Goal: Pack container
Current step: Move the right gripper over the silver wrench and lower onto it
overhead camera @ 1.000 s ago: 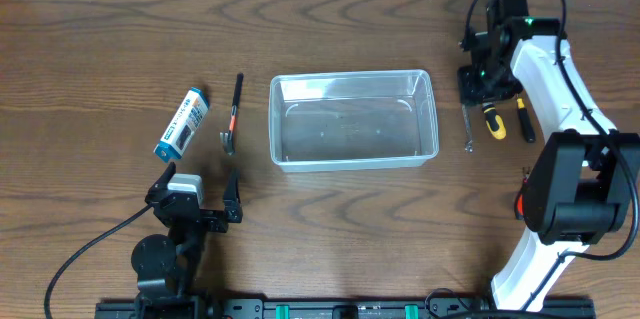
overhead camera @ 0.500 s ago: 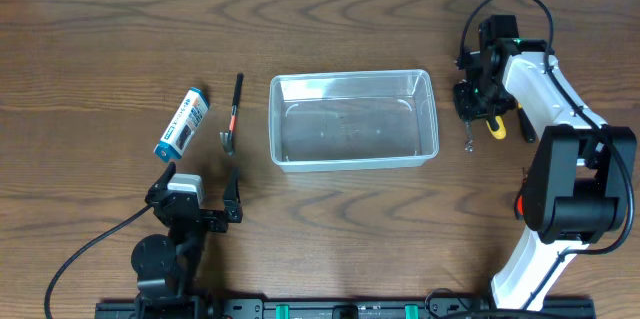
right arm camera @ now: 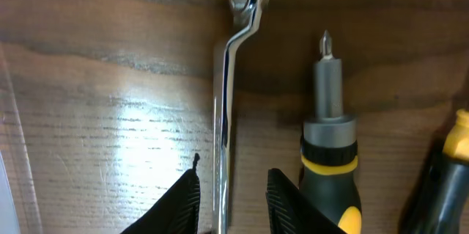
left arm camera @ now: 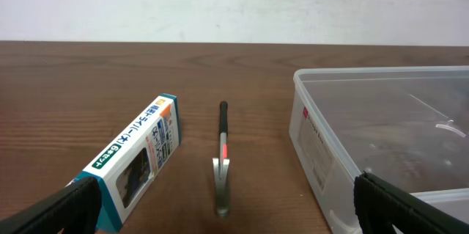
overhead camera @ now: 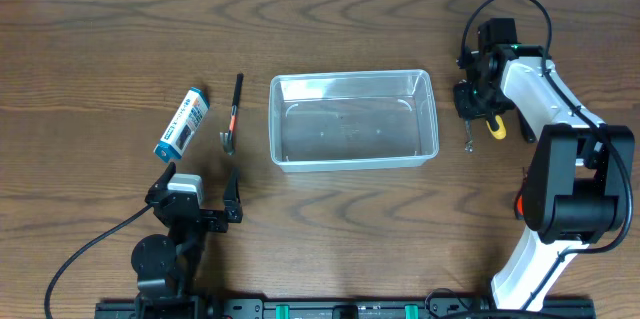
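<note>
The clear plastic container (overhead camera: 352,76) sits empty at the table's centre; its near corner shows in the left wrist view (left arm camera: 315,146). My right gripper (overhead camera: 472,99) is low over the table, right of the container. In the right wrist view it (right arm camera: 233,179) is open, with its fingers on either side of a silver wrench (right arm camera: 226,87) and gaps on both sides. A black-and-yellow screwdriver (right arm camera: 330,139) lies just right of the wrench. My left gripper (overhead camera: 200,191) is open and empty near the front left.
A small hammer (overhead camera: 233,114) and a blue-and-white box (overhead camera: 181,122) lie left of the container; both show in the left wrist view, hammer (left arm camera: 222,157) and box (left arm camera: 135,157). A second screwdriver (overhead camera: 523,119) lies at the far right.
My right gripper has moved down, onto the wrench beside the container. The left arm has not moved.
</note>
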Controlling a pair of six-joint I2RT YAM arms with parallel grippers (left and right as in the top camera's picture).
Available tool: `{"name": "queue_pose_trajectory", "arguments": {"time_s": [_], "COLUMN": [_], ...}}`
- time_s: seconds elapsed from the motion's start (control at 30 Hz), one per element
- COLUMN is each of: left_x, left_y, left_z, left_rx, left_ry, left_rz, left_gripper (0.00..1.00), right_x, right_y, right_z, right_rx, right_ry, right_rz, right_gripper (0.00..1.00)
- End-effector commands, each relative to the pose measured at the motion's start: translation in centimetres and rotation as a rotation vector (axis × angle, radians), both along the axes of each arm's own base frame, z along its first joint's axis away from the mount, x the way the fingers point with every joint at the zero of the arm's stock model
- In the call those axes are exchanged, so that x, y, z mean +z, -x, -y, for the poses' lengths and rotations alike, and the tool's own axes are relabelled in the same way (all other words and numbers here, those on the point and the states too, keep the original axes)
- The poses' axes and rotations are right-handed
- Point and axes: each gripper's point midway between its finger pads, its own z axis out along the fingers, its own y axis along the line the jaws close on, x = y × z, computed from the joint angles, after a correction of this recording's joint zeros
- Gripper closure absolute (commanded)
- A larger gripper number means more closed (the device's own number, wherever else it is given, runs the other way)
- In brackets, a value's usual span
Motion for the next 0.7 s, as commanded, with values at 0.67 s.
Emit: {"name": "queue_pose_trajectory", "arguments": {"time_s": [0.67], "left_x": [-0.6], "left_y": [0.0], "left_z": [0.1], "left_rx": [-0.013], "left_ry": [-0.013], "left_rz": [-0.010], "left_gripper": [0.02], "right_x": [-0.4], "right_y": [-1.3], "right_z": [-0.9], "right_rx": [-0.011], "right_ry": [0.006], "right_rz": [0.055], "right_gripper": [0.67]}}
